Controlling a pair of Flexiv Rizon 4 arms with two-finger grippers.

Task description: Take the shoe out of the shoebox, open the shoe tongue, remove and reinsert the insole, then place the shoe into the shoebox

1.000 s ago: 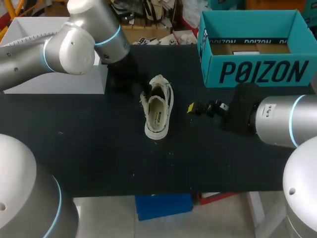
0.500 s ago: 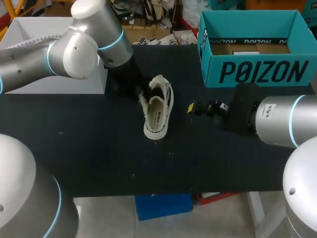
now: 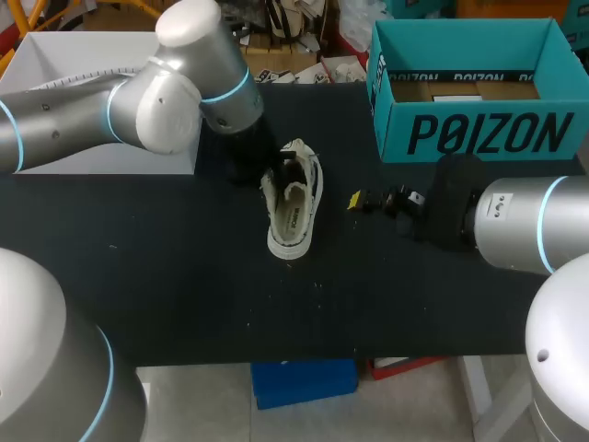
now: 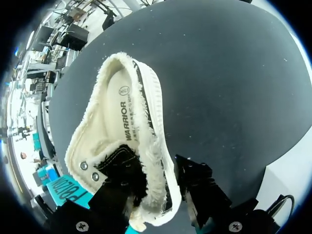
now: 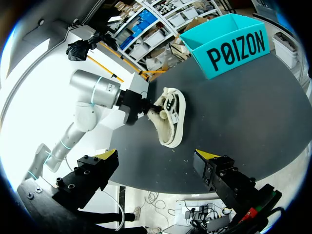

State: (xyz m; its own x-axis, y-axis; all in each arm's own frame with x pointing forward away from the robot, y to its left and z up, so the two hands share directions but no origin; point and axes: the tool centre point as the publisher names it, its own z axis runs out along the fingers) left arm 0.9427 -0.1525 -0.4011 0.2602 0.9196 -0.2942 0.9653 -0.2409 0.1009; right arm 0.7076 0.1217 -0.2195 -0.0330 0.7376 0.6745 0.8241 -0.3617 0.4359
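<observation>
Yellow-tipped, my right gripper [image 3: 373, 200] hangs wide open and empty, right of centre. Just left of it, mid-frame, the white shoe [image 3: 293, 207] lies on the black table [image 3: 184, 276], its side wall pinched between the fingers of my left gripper [image 4: 158, 171]. Farther off, the teal shoebox [image 3: 479, 129] stands upper right.

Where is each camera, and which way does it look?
Head: above, behind, looking down on the table; left arm and right arm show.
Left wrist: on that arm, looking along the left claw, shut on the shoe.
Right wrist: on that arm, facing across the table; open right claw shows.
Head and right wrist share shoe and box.
</observation>
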